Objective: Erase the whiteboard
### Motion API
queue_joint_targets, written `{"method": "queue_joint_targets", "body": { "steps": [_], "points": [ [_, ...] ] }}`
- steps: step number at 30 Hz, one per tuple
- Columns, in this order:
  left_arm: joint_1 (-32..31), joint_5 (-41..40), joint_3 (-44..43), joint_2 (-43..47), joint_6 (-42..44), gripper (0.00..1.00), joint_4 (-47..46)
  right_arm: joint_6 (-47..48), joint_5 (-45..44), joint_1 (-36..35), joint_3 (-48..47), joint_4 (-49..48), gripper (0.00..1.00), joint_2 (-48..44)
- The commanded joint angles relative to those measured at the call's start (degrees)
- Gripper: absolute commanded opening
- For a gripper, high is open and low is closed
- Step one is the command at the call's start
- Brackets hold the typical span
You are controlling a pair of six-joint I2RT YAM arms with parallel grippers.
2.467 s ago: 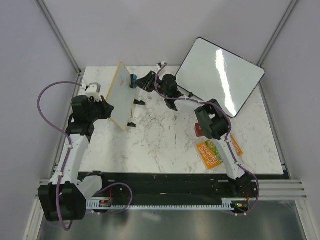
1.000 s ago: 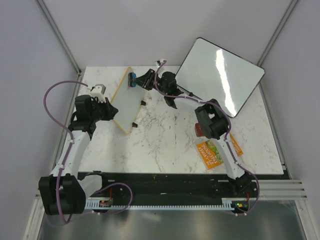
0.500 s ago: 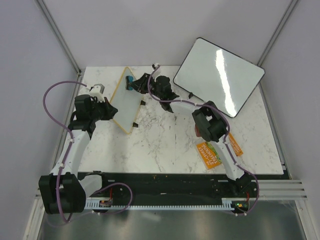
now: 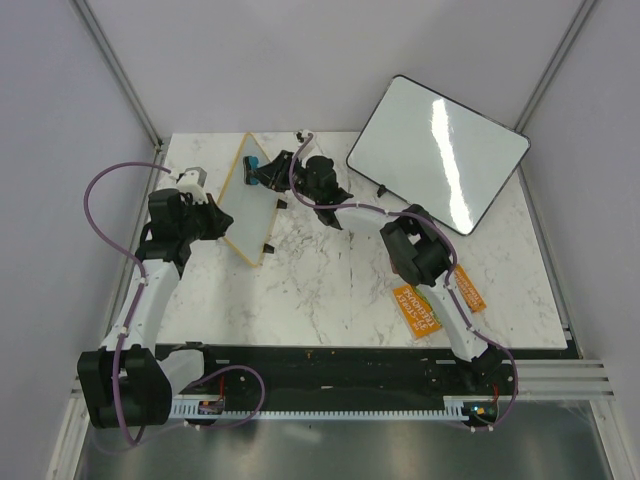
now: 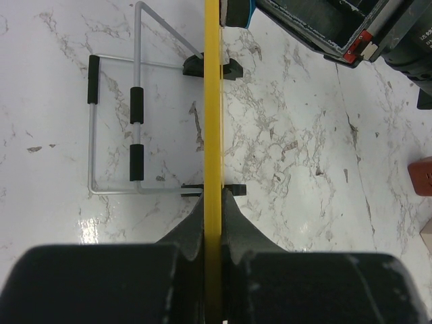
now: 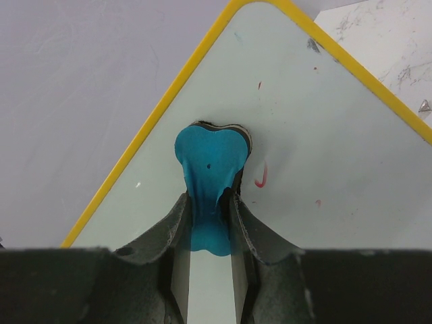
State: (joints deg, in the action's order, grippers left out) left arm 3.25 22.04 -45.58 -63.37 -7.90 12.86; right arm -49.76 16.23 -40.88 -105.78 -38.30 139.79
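In the upper left part of the top view, a small rectangular whiteboard with a thin yellow frame (image 4: 250, 205) stands tilted over the white marble table (image 4: 330, 290). Whether its small black feet touch the table cannot be told. The left gripper (image 4: 212, 222) is clenched on the frame of the whiteboard (image 5: 212, 101). In the left wrist view its two black fingers (image 5: 237, 226) press the yellow edge from both sides at the lower centre of the frame. To the left of this edge, a thin metal wire stand with black sleeves (image 5: 135, 115) lies flat on the marble.

The right gripper (image 4: 268, 171) reaches to the top end of the whiteboard and grasps a soft blue eraser pad (image 4: 252, 165). In the right wrist view the gripper (image 6: 209, 202) pinches the narrow waist of the eraser pad (image 6: 209, 158), and the wide end of the pad lies against the white surface (image 6: 324, 135). Just to the right of the pad there is a short red marker stroke (image 6: 260, 177), and some tiny red dots are near it.

In the upper right of the top view a large black-framed board (image 4: 440, 150) lies tilted at the corner of the table. Two orange packets (image 4: 418, 305) lie in the lower right, near the right arm.
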Motion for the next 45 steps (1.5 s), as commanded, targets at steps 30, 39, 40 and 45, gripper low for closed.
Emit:
{"method": "queue_joint_targets", "body": {
  "steps": [30,39,40,45],
  "points": [
    [-2.5,1.8,-1.5,-0.3,5.2,0.02,0.5,-4.0,2.0,1.7,-4.3,17.0,0.0,7.4],
    [-2.5,0.0,-1.4,1.1,5.2,0.02,1.0,-1.2,-1.0,1.7,8.2,7.6,0.0,-2.3],
    [-2.5,-0.1,-1.3,1.0,5.0,0.02,1.1,-1.0,-1.9,1.8,10.0,6.1,0.0,-3.4],
    [-2.5,-1.0,-1.4,1.1,4.5,0.02,1.6,-3.6,-4.4,3.1,20.3,-6.0,0.0,-7.9]
  ]
}}
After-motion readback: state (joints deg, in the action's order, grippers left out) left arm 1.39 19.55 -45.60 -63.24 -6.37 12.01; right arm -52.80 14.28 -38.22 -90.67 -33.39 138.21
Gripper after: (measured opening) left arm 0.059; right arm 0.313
